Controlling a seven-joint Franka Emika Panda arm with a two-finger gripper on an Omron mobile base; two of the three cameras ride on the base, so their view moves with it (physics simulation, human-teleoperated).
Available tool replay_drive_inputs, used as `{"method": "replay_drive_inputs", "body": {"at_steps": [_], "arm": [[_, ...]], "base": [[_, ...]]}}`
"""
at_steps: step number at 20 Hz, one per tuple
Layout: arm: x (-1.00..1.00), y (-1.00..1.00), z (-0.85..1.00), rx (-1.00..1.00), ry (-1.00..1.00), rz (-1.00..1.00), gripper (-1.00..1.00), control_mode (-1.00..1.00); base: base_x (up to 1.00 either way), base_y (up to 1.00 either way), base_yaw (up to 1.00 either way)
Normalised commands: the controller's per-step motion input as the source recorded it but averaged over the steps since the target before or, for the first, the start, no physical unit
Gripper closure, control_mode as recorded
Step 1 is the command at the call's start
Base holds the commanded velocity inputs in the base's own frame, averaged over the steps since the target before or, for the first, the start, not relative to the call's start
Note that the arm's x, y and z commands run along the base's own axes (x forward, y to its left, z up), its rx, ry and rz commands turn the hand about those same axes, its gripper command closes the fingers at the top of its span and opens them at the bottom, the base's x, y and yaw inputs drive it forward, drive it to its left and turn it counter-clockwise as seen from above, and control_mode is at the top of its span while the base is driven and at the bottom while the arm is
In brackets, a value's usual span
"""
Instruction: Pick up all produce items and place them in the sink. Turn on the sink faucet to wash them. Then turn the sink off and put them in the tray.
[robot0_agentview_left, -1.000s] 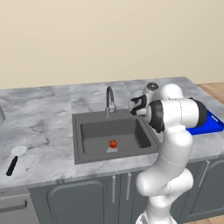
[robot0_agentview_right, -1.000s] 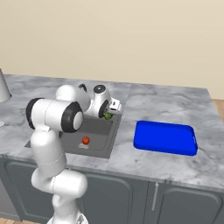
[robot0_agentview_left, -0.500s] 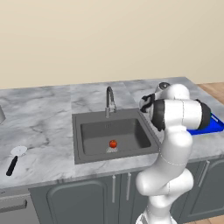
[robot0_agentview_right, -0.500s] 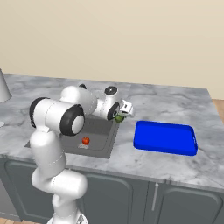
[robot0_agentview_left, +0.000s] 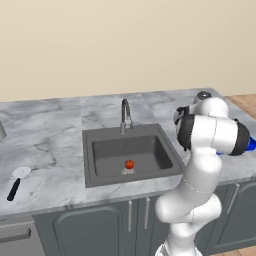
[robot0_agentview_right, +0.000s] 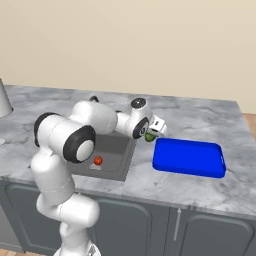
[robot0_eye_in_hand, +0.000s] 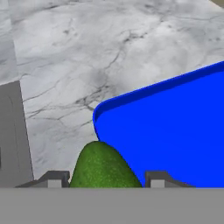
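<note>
My gripper (robot0_agentview_right: 150, 134) is shut on the green produce item (robot0_eye_in_hand: 103, 167), which fills the gap between the two fingertips in the hand view. It hangs over the counter just left of the blue tray (robot0_agentview_right: 189, 157), near that tray's corner (robot0_eye_in_hand: 175, 127). The red-orange produce item (robot0_agentview_left: 129, 164) lies on the floor of the dark grey sink (robot0_agentview_left: 102, 156), also seen as a red ball (robot0_agentview_right: 98, 160) behind my arm. The grey gooseneck faucet (robot0_agentview_left: 125, 114) stands at the sink's back edge; no water is visible.
A black-handled, white-headed utensil (robot0_agentview_left: 16, 181) lies on the marble counter (robot0_agentview_left: 45, 130) at the far left. A pale object (robot0_agentview_right: 3, 98) stands at the left edge of the right base view. Marble counter (robot0_eye_in_hand: 87, 52) extends beyond the tray.
The arm has swung right from above the sink toward the tray, carrying the green item with it. The red-orange item has stayed in the sink.
</note>
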Motion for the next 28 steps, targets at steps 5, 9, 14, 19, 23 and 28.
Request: {"method": "replay_drive_inputs", "body": {"at_steps": [5, 9, 14, 19, 23, 28], "arm": [[-0.26, -0.56, 0.07, 0.00, 0.00, -0.14, 1.00, -1.00], [-0.08, -0.50, -0.01, 0.00, 0.00, -0.12, 1.00, -1.00], [-0.01, -0.49, -0.15, 0.00, 0.05, -0.09, 1.00, -1.00], [0.00, -0.36, -0.30, 0.00, 0.11, -0.04, 1.00, -1.00], [0.00, -0.21, -0.35, 0.00, 0.12, -0.02, 1.00, -1.00], [0.00, -0.05, -0.29, 0.00, 0.10, 0.00, 1.00, -1.00]], "base": [[0.00, 0.00, 0.00], [0.00, 0.00, 0.00], [0.00, 0.00, 0.00], [0.00, 0.00, 0.00], [0.00, 0.00, 0.00], [0.00, 0.00, 0.00]]}}
